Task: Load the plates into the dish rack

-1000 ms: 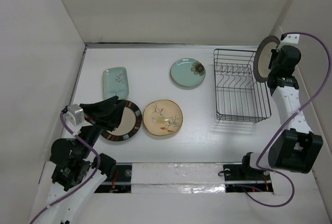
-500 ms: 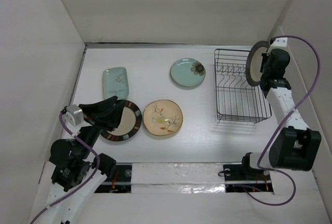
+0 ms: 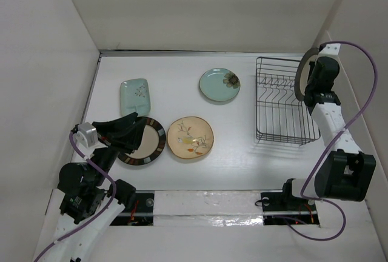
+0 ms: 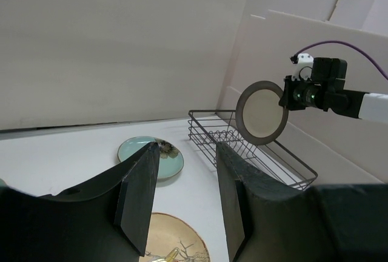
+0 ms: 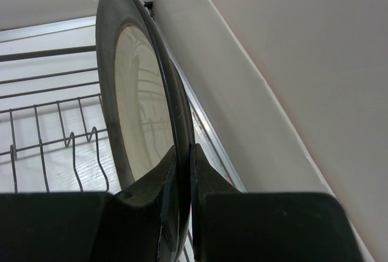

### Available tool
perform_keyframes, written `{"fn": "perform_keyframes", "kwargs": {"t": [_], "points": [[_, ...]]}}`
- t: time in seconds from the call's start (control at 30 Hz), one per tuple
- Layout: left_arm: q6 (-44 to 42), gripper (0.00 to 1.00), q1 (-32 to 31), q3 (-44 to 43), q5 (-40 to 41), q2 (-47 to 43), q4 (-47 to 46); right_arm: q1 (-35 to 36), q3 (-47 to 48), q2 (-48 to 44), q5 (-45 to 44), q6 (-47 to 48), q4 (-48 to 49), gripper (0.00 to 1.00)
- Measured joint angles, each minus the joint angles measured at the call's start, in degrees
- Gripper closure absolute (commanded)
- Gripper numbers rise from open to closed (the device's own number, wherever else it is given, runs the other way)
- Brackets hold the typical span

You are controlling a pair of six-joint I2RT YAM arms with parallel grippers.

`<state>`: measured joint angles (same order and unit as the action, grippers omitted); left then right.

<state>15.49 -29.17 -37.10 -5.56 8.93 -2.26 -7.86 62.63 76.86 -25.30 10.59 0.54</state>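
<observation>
My right gripper [image 3: 309,81] [image 5: 185,153] is shut on the rim of a cream plate with a brown rim [image 3: 301,77] [image 5: 136,92] [image 4: 262,112]. The plate stands on edge over the far right side of the black wire dish rack [image 3: 285,101] [image 5: 48,53] [image 4: 206,113]. Four plates lie flat on the table: pale-green squarish [image 3: 134,96], teal with a dark flower [image 3: 220,84] [image 4: 173,165], yellowish floral [image 3: 190,137] [image 4: 176,238], and striped-rimmed [image 3: 150,147]. My left gripper [image 3: 138,126] [image 4: 187,153] hangs open and empty above the striped-rimmed plate's left part.
White walls enclose the table on the left, back and right; the right wall [image 5: 273,62] runs close beside the held plate and the rack. A purple cable [image 3: 370,74] loops off the right arm. The arm bases stand at the near edge.
The right gripper has kept its plate at the rack's right side and turned it more edge-on. The rack sits slightly further right. The left arm has not moved.
</observation>
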Motion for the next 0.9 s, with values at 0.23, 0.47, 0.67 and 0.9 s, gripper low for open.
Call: {"fn": "perform_keyframes", "kwargs": {"t": [0.23,0.47,0.67,0.9], "points": [[0.0,0.61,0.0,0.0,0.1,0.0,0.0,-0.7,0.0,-1.6,-0.7,0.2,0.5,1.00],[0.0,0.60,0.0,0.0,0.2,0.0,0.0,-2.6,0.0,-3.3,-1.0,0.4,1.2,1.00],[0.0,0.60,0.0,0.0,0.2,0.1,0.0,-3.1,0.0,-3.3,-1.1,0.1,1.2,1.00],[0.0,0.60,0.0,0.0,0.2,0.1,0.0,-2.9,-4.5,-3.1,-1.0,-1.0,3.5,1.00]]}}
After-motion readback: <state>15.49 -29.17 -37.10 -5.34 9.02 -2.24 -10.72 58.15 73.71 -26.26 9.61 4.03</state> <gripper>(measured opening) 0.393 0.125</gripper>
